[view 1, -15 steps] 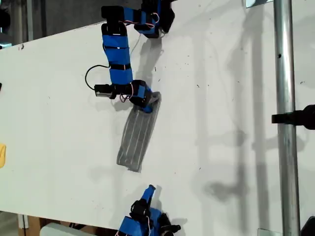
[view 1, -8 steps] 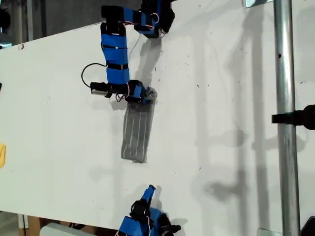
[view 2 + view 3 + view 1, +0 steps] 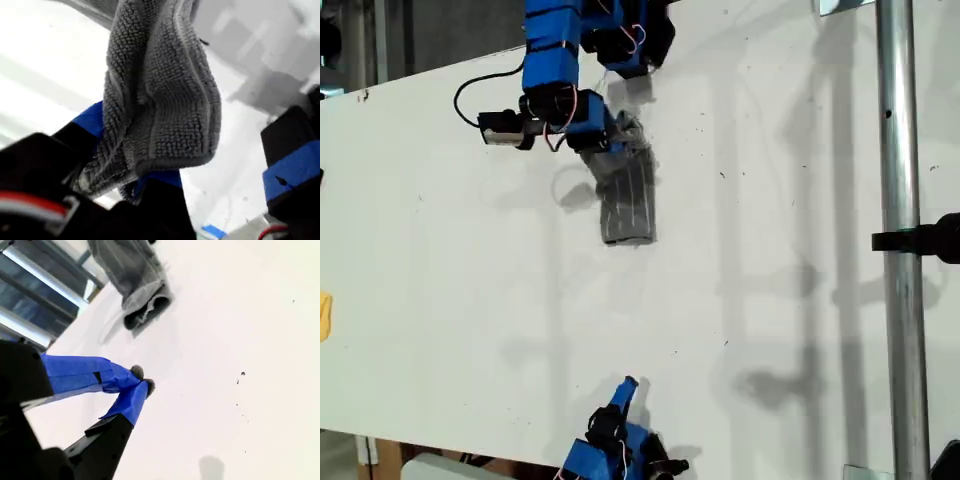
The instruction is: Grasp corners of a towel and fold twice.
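White table (image 3: pixel 770 300); my first gripper (image 3: pixel 612 148) clamps towel (image 3: pixel 628 205); no legible writing.

My first gripper (image 3: pixel 127 172) has its fingertips buried under the towel (image 3: pixel 160 100), whose upper end is cut off by the first wrist view's edge. In the exterior view, the gripper covers the towel's (image 3: pixel 628 205) top end and corners, and the arm's base runs off the frame. My second gripper (image 3: pixel 625 390) shows only in part at the exterior view's bottom edge.
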Robot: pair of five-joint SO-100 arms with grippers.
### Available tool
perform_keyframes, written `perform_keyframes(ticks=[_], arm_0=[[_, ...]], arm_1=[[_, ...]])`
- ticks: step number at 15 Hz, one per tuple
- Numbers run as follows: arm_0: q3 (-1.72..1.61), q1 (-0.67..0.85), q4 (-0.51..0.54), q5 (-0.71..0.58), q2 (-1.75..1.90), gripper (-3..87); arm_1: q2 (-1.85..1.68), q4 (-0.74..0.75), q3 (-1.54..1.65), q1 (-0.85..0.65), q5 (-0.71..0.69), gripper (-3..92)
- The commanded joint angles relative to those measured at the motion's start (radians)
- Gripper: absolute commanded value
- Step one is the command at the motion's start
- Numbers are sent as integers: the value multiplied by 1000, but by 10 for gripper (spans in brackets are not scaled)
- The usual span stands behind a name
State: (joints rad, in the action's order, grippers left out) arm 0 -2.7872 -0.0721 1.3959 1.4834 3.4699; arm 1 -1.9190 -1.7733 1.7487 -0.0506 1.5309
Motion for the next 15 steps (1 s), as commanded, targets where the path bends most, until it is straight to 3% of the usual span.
perform_keyframes(ticks=[1, 6, 10, 13, 14, 15], arm_0=[[11, 11, -5, -2, 8, -28], [9, 5, -6, 5, 8, -28], [11, -2, -6, 9, 8, -28], [9, 6, -6, -2, 8, -28], [9, 9, -8, -3, 8, -28], [9, 11, -8, -5, 8, -28]], arm_1=[[5, 183, 74, -69, -75, -2], [311, 468, 31, -138, -163, -2], [649, 468, -374, -46, -202, -2], [609, 526, -391, -23, -264, 1], [580, 548, -391, -8, -281, 71], [517, 614, -399, 15, -347, 320]])
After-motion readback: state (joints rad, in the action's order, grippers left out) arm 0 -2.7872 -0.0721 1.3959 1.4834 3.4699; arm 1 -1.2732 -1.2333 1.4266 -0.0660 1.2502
